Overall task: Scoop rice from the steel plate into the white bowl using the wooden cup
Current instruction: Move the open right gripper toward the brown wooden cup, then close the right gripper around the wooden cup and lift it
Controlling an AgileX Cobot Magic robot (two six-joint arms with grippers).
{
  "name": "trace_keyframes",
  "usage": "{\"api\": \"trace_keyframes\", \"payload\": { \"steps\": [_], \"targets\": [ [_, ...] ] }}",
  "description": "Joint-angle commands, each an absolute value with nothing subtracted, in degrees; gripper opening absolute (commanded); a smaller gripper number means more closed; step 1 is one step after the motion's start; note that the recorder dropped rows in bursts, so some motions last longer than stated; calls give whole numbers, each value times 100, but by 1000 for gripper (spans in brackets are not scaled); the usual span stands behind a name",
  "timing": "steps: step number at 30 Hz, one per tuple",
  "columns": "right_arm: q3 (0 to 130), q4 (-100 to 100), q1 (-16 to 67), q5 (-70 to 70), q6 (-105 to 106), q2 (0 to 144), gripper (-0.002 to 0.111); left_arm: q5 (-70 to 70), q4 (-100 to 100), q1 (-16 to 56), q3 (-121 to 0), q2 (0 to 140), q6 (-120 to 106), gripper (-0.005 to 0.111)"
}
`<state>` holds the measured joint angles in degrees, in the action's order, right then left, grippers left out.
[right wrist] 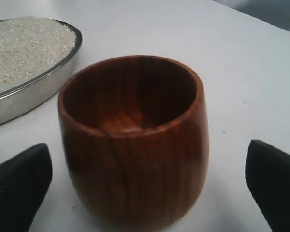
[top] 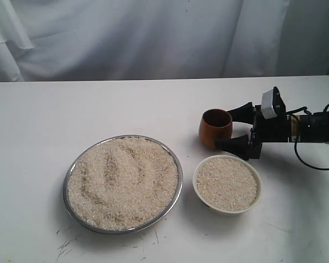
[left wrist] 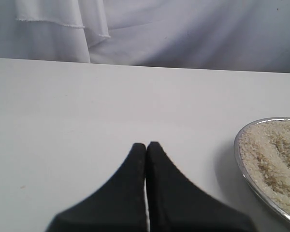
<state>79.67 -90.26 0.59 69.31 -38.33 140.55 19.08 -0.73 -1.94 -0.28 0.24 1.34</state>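
Observation:
The steel plate (top: 179, 189) lies left of centre, heaped with rice (top: 123, 183). To its right, the white bowl (top: 196, 182) holds more rice (top: 226, 184). Just behind the bowl the wooden cup (top: 214, 127) stands upright on the table, empty inside (right wrist: 135, 96). My right gripper (top: 222, 127) (right wrist: 147, 159) is open, one finger on each side of the cup with gaps to both. The left gripper (left wrist: 146, 145) is shut on nothing over bare table, with the plate's rim (left wrist: 241, 166) off to one side. It does not show in the exterior view.
White cloth (top: 153, 38) hangs behind the white table (top: 71, 115). The right arm (top: 312, 127) and its cable reach in from the right edge. The plate's wall (right wrist: 34, 94) is close beside the cup in the right wrist view.

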Motion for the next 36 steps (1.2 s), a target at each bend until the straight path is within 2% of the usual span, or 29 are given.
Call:
{"api": "trace_keyframes", "payload": {
  "steps": [1, 21, 27, 29, 33, 36],
  "targets": [
    [7990, -8787, 174, 6996, -3706, 14089, 105, 1827, -68, -177, 0, 0, 135, 0],
    [7990, -8304, 450, 6996, -3684, 14278, 105, 1827, -68, -177, 0, 0, 135, 0],
    [7990, -8188, 459, 6878, -3674, 14288, 101, 1827, -68, -177, 0, 0, 135, 0],
    [7990, -8133, 459, 6958, -3675, 14288, 95, 1827, -68, -177, 0, 0, 135, 0],
    [7990, -8120, 462, 6996, -3841, 14288, 67, 1827, -68, -177, 0, 0, 135, 0],
    [7990, -8049, 462, 6996, -3913, 14288, 59, 1827, -68, -177, 0, 0, 135, 0]
  ]
}}
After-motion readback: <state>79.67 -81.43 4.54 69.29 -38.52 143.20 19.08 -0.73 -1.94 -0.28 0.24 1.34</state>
